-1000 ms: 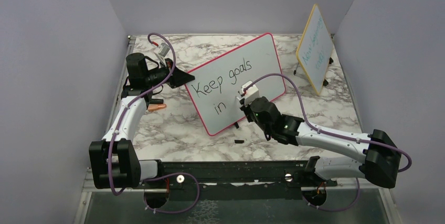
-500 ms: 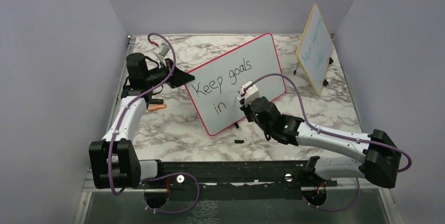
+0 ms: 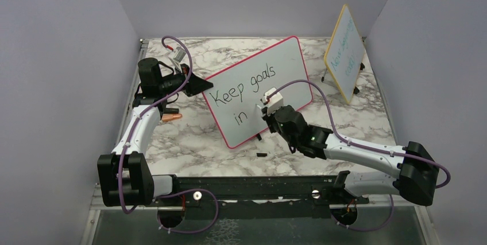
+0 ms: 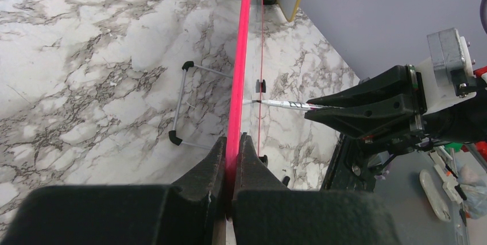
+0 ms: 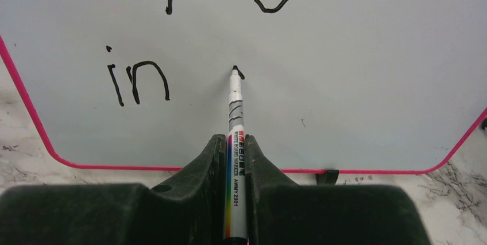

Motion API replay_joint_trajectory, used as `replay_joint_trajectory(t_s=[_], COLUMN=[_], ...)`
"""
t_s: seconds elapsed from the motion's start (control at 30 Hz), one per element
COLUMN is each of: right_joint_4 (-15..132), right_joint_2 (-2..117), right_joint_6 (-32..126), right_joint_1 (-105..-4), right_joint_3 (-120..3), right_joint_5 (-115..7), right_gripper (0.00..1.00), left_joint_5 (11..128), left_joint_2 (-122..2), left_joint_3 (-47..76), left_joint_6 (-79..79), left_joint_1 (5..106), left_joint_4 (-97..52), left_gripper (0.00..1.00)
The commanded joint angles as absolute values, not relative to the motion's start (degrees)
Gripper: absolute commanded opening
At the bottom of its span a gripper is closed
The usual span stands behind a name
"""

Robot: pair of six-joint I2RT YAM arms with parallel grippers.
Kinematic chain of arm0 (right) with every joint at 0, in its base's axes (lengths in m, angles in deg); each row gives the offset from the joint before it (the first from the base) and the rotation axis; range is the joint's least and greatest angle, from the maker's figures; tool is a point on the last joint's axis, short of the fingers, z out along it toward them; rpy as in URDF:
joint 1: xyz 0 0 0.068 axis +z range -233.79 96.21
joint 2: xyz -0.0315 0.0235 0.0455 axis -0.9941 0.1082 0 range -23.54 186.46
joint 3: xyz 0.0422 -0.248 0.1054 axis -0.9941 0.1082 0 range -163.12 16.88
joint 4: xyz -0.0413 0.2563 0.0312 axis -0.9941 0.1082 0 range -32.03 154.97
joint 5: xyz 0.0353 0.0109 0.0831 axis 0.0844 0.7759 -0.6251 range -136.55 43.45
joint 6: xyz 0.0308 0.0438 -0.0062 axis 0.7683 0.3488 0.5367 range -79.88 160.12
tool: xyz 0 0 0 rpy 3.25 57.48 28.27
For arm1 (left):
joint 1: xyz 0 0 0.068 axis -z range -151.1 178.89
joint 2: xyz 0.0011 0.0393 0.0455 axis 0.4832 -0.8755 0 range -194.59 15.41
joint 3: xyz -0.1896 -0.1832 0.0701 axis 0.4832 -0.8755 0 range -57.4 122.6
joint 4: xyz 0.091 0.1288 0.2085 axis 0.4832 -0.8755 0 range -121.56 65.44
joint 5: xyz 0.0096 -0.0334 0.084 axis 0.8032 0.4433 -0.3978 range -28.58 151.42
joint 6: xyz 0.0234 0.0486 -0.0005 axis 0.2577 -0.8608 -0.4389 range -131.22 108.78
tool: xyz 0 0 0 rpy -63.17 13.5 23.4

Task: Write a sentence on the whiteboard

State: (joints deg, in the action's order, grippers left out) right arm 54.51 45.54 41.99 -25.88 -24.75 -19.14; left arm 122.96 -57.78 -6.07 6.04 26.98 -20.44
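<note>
With the whiteboard (image 3: 290, 64) standing tilted on the surface (image 3: 189, 142) and its pink edge clamped by the left gripper (image 4: 232, 147), the sentence (image 3: 230, 92) reads "Keep goals in", and the right gripper (image 5: 235, 144), clenched on the marker (image 5: 235, 113), holds the tip on the board, beginning the word that is left to write.

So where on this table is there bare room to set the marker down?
Bare marble lies between the near edge of the whiteboard and the arm bases, left of the small black piece, and behind the board toward the back wall. Crowded: the left edge around the left gripper and orange object, and under the right arm.
</note>
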Motion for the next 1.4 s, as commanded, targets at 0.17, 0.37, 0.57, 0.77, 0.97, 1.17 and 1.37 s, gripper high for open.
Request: replay_joint_trajectory(t_s=[0.17,0.37,0.57,0.77,0.97,1.17,1.37], right_joint_4=[51.30,52.98,55.64,57.87,60.48,60.90,62.31], right_joint_2=[45.44,45.63,45.20,45.02,45.19,44.77,45.06], right_joint_6=[41.63,41.60,41.87,42.31,42.45,42.99,43.92], right_joint_1=[-26.13,-26.13,-26.13,-26.13,-26.13,-26.14,-26.13], right_joint_3=[-26.18,-26.64,-26.72,-26.64,-26.42,-26.20,-26.22], right_joint_5=[-21.28,-22.96,-24.61,-24.63,-22.08,-18.79,-17.78], right_gripper=[0.01,0.01,0.01,0.01,0.01,0.00,0.00], left_joint_5=[118.20,118.20,118.20,118.20,118.08,118.11,117.95], left_joint_2=[-59.32,-59.42,-59.57,-59.72,-59.59,-59.55,-59.55], left_joint_3=[-7.04,-6.95,-6.84,-6.75,-6.86,-6.86,-6.84], left_joint_6=[1.17,1.17,1.17,1.18,1.22,1.18,1.18], left_joint_1=[28.16,28.18,28.21,28.17,28.15,28.19,28.17], left_joint_4=[-25.71,-25.71,-25.71,-25.71,-25.71,-25.71,-25.79], left_gripper=[0.00,0.00,0.00,0.00,0.00,0.00,0.00])
